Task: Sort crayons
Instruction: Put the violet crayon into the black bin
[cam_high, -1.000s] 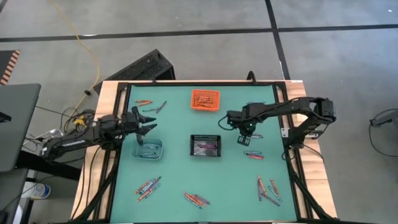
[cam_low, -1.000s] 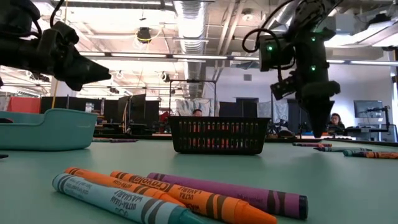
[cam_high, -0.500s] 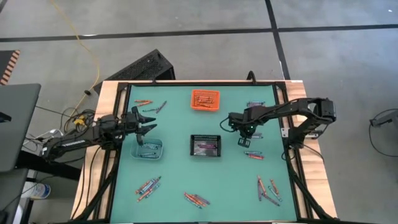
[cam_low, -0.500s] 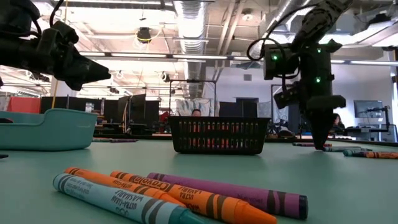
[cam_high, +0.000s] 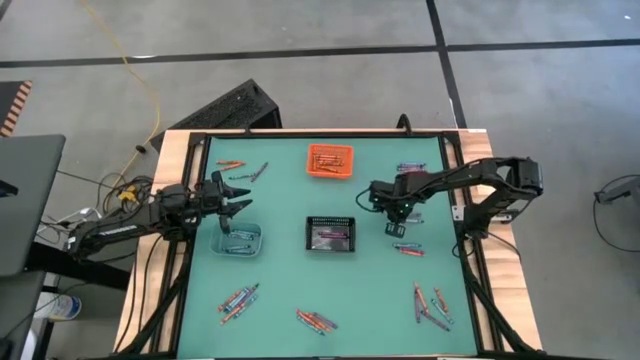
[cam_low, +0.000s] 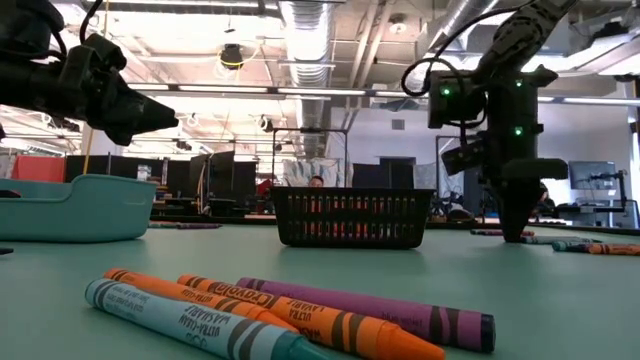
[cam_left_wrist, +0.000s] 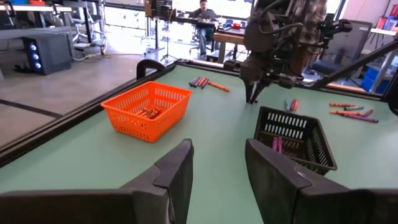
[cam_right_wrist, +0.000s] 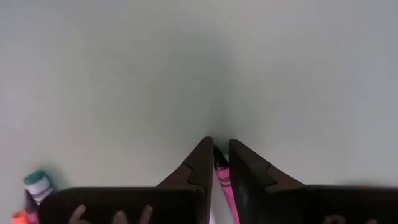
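My right gripper points down close over the green table, right of the black bin, part open around a pink-purple crayon. Loose crayons lie flat in clusters nearby, at the near right, near middle, near left and far left. Close to the low camera lie four more crayons. My left gripper waits open and level at the left edge, above the pale teal bin. My right gripper has yet to pinch the pink-purple crayon between its two fingers, which point down from above. The crayon lies along the fingers, and its dark tip shows in the gap just short of the fingertips. Whether the tip touches the table, I cannot tell.
An orange bin with orange crayons stands at the far middle. The black bin holds purple crayons. More crayons lie at the far right. Bare green table lies between the bins and the near clusters.
My right gripper has sunk toward the table and drifted a little toward the right edge, away from the black bin, rolling slightly about its own axis. Its fingers keep the same gap.
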